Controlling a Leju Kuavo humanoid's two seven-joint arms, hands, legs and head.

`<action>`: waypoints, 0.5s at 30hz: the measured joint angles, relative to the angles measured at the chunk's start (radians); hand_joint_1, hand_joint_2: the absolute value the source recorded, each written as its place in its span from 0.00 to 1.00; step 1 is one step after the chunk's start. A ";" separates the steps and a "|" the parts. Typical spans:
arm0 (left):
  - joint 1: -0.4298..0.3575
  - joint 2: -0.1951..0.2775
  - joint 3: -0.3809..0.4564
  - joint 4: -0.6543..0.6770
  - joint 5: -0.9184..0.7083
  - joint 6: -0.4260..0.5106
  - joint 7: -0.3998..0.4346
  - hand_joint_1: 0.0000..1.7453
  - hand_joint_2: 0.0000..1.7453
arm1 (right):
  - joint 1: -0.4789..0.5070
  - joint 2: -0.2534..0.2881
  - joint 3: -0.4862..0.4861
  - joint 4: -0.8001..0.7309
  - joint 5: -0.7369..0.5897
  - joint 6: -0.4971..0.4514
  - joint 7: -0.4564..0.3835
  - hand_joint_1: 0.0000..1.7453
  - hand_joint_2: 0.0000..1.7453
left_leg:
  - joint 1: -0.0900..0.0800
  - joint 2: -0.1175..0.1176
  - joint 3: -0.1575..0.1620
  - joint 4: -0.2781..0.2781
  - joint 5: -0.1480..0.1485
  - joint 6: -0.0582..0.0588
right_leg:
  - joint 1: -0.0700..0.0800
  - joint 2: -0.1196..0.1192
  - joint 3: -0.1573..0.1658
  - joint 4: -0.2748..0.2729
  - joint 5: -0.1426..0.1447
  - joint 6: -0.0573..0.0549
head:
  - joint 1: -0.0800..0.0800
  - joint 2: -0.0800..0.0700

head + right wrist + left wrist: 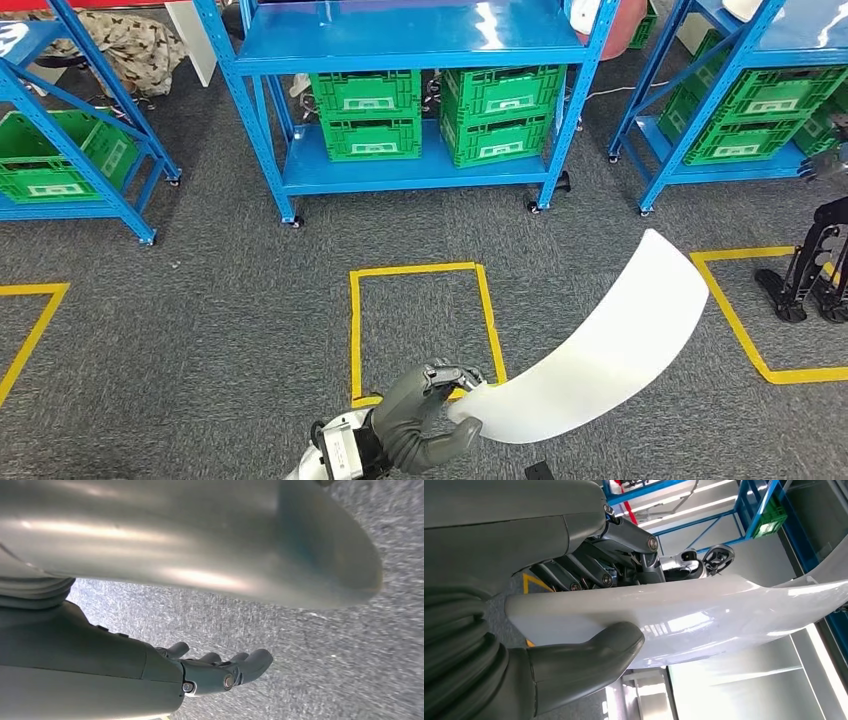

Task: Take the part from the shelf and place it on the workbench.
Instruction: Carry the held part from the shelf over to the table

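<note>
The part (600, 350) is a long, curved white panel. My left hand (425, 420) grips its near end low in the head view, and the panel arcs up and to the right over the carpet. In the left wrist view the thumb (589, 655) presses on one face of the part (704, 620) while the dark fingers (589, 575) lie behind it. My right hand (220, 672) hangs over grey carpet with its fingers apart and nothing in it.
A blue shelf (420, 40) with green crates (370, 115) stands straight ahead, with more blue shelves at the left (90, 120) and right (720, 100). Yellow tape rectangles (355, 320) mark the carpet. Another robot's black legs (810, 280) are at the right edge.
</note>
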State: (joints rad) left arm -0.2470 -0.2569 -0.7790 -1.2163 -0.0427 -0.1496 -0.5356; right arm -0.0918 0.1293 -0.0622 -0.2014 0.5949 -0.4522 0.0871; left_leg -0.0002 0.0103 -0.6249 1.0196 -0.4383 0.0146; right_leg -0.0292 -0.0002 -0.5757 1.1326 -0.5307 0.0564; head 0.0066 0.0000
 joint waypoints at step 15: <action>-0.003 0.000 -0.004 0.015 0.009 -0.015 -0.003 1.00 1.00 | -0.007 -0.002 0.000 0.000 0.002 -0.010 -0.007 0.00 0.00 | -0.002 -0.008 0.049 0.143 -0.112 -0.026 | 0.016 -0.001 -0.069 -0.098 0.089 -0.069 | -0.023 0.000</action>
State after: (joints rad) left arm -0.2496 -0.2567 -0.7828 -1.2015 -0.0340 -0.1643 -0.5382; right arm -0.0988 0.1276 -0.0623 -0.2014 0.5973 -0.4625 0.0801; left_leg -0.0026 0.0027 -0.5762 1.1629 -0.5500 -0.0118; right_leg -0.0134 -0.0016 -0.6450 1.0342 -0.4420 -0.0128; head -0.0166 0.0000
